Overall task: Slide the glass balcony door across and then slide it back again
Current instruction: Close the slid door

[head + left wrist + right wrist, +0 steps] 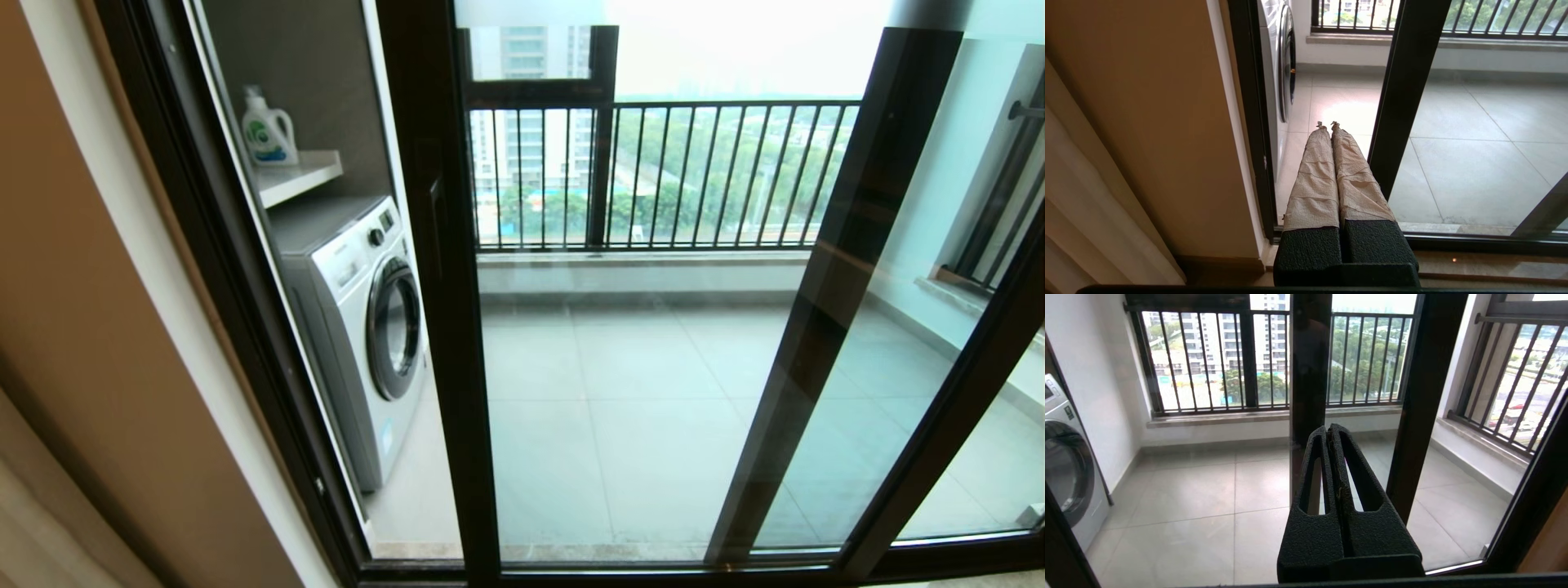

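The glass balcony door (637, 392) is a tall clear panel in a dark frame. Its left stile (445, 327) carries a narrow vertical handle (437, 233). A gap stands between that stile and the wall-side frame (245, 310). Neither gripper shows in the head view. In the left wrist view my left gripper (1327, 124), with fingers (1312, 179) wrapped in beige tape, is shut on nothing. It sits low, just left of the door stile (1404, 102) and in front of the gap. My right gripper (1329, 428) is shut and empty, facing the glass between two dark stiles (1429, 396).
A white washing machine (359, 327) stands on the balcony behind the gap, under a shelf with a detergent bottle (267, 131). A black-barred railing (694, 175) closes the far side. A beige wall and curtain (1094, 183) lie to my left. The floor track (1474, 241) runs below.
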